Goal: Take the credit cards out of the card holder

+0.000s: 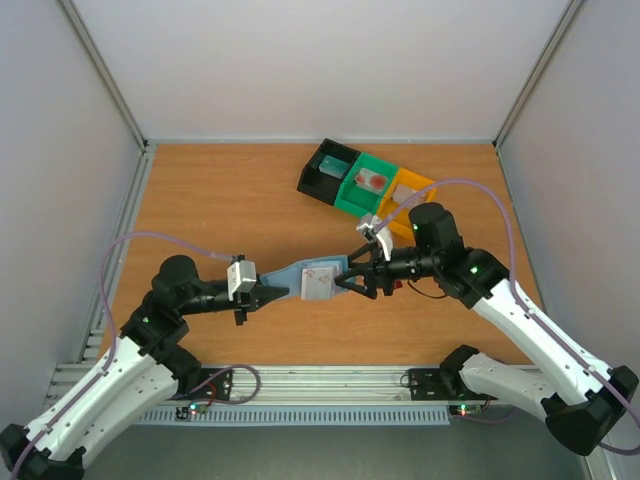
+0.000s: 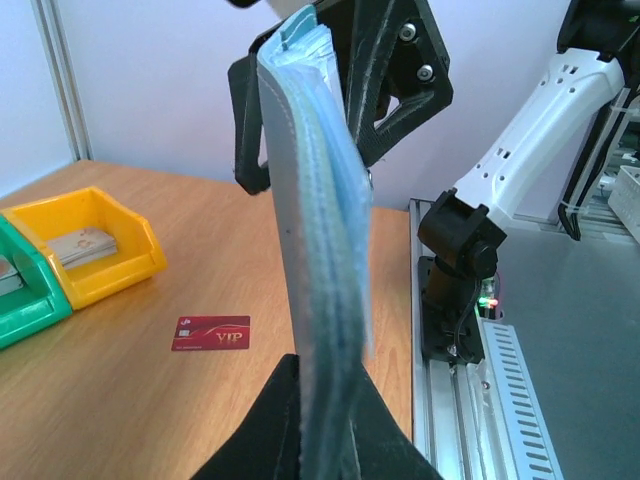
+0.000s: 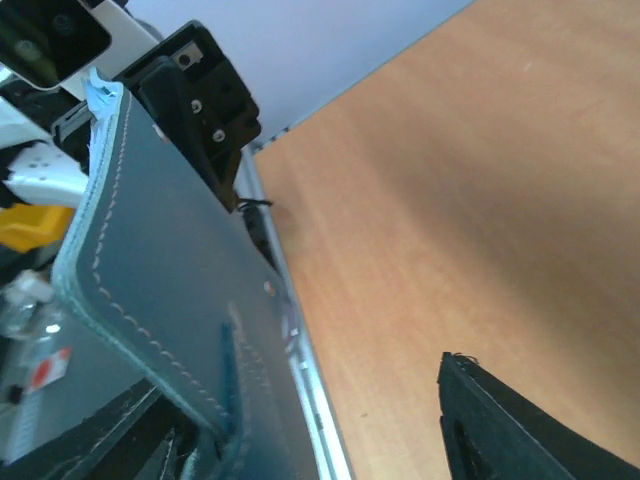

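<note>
1. Top external view, nearest edge: a ribbed aluminium rail [image 1: 330,385] runs along the front of the wood-grain worktop [image 1: 220,200].
2. Just past it, the left hand [image 1: 266,293] is clamped tight on one end of the holder [image 1: 300,278], its black fingers [image 2: 385,440] pinching the soft stitched edge.
3. The holder is lifted off the worktop and stretched between the two hands. It is light blue and pliable, folded into several thin layers, with a row of pale stitching along its rounded border.
4. A pale card [image 1: 320,284], flat and rectangular, shows on the holder's upward face. Whether it sits in a pocket I cannot tell.
5. The right hand [image 1: 345,280] stands at the holder's other end with its angular black fingers [image 3: 520,430] spread wide. The holder lies against one finger and well apart from the other.
6. A glossy red card [image 2: 210,332] lies flat on the worktop beyond the holder, on the right arm's side.
7. Farthest back, three hard plastic bins touch in a slanted row: black [image 1: 325,172], green [image 1: 362,185] and yellow [image 1: 408,195]. The yellow bin holds pale cards.
</note>
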Robot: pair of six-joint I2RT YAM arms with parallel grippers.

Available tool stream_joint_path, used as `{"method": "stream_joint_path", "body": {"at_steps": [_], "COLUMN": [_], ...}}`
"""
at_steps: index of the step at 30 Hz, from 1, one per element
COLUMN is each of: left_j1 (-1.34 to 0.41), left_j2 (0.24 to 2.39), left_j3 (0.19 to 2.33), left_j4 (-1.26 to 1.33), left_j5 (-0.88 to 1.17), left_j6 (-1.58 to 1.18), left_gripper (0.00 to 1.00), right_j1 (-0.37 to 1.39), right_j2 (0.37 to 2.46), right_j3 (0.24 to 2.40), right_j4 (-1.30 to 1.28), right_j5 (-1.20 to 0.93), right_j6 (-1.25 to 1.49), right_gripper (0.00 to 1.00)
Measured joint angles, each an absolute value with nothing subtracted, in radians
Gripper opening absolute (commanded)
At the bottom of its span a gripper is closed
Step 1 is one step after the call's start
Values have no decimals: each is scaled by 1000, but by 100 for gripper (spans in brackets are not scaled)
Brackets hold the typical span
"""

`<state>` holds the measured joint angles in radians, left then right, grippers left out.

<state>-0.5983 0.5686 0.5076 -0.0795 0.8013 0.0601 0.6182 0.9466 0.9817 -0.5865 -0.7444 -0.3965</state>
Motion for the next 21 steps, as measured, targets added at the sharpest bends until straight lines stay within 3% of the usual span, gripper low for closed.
{"method": "stream_joint_path", "body": {"at_steps": [3, 5, 11, 14, 18, 21], "left_j1": [-593, -587, -567, -553, -540, -533], "left_j2": [548, 547, 550, 552, 556, 557], "left_j3": [496, 488, 476, 475, 475, 475], "left_j4": [-89, -91, -86, -86, -86, -86], "left_j5": [801, 801, 797, 791, 781, 780], "left_j6": [52, 36, -39, -80, -105, -105], "left_gripper": [0, 0, 0, 0, 0, 0], "right_j1": [631, 648, 694, 721, 737, 742], "right_j2": [987, 1002, 1003, 1003, 1002, 1002], "right_j3": [981, 981, 981, 981, 981, 981], "right_j4": [-578, -569, -548, -543, -537, -534], "right_j5": [-804, -830, -854, -856, -840, -779], "right_j6": [-400, -400, -399, -403, -407, -406], "right_gripper": [48, 48, 70, 73, 71, 56]}}
